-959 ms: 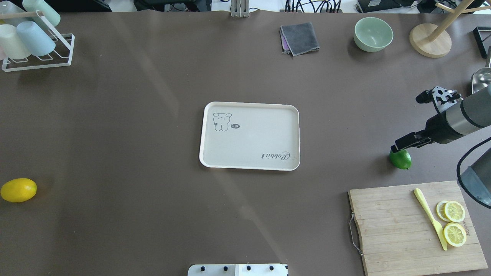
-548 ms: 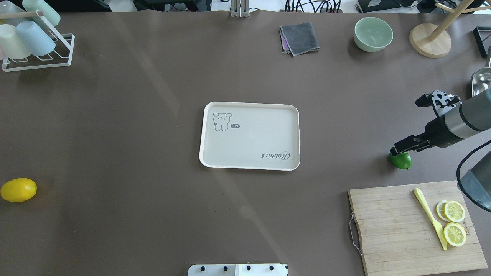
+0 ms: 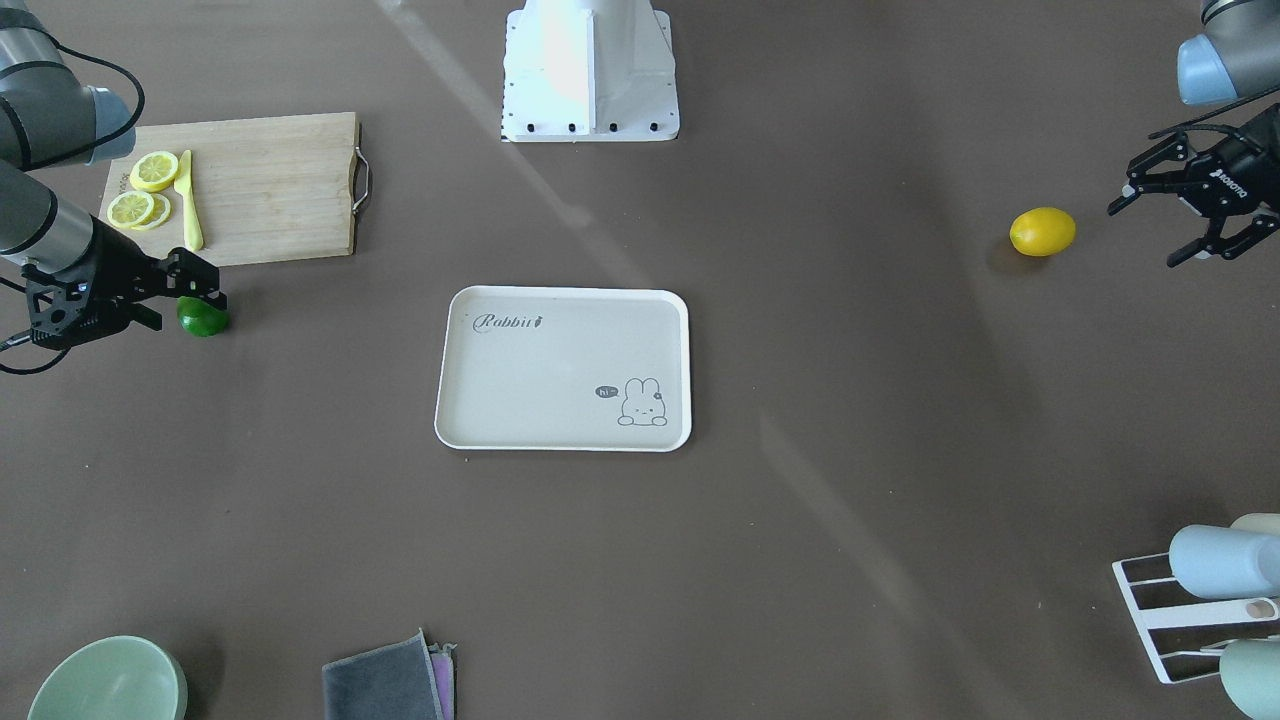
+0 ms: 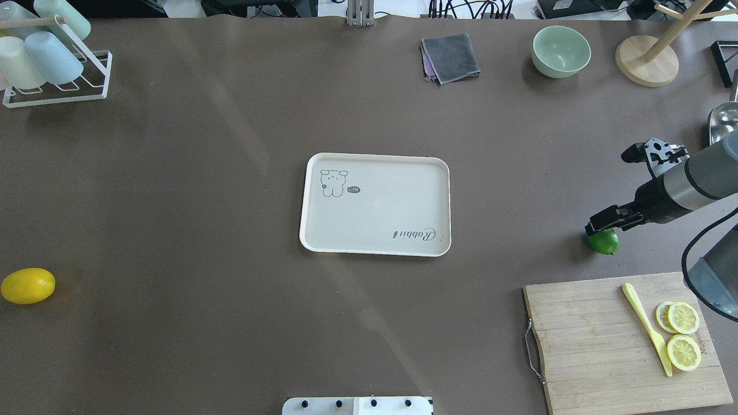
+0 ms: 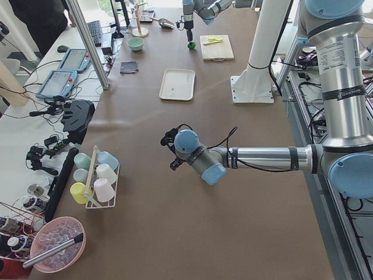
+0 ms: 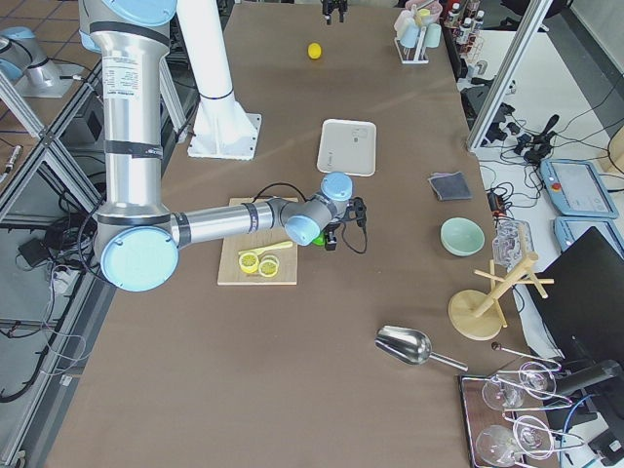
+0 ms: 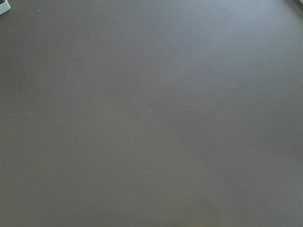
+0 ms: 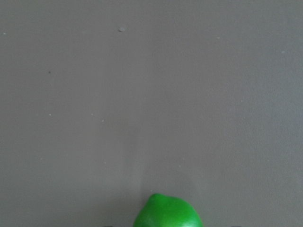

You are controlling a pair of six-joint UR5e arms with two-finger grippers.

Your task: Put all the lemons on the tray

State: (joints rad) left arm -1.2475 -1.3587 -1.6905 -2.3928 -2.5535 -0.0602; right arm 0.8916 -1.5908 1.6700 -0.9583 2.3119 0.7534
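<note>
The cream tray lies mid-table with nothing on it. The green lemon rests on the table to its right, and its top shows at the bottom of the right wrist view. My right gripper hangs open just over the green lemon, partly covering it from above. The yellow lemon lies near the table's left edge. My left gripper is open and empty, a short way outboard of the yellow lemon. It is out of the overhead view.
A wooden cutting board with lemon slices and a yellow knife sits close in front of the green lemon. A green bowl, a grey cloth, a cup rack and a wooden stand line the far edge.
My right gripper has come down a little closer onto the green lemon. Both lemons and the tray have stayed in place.
</note>
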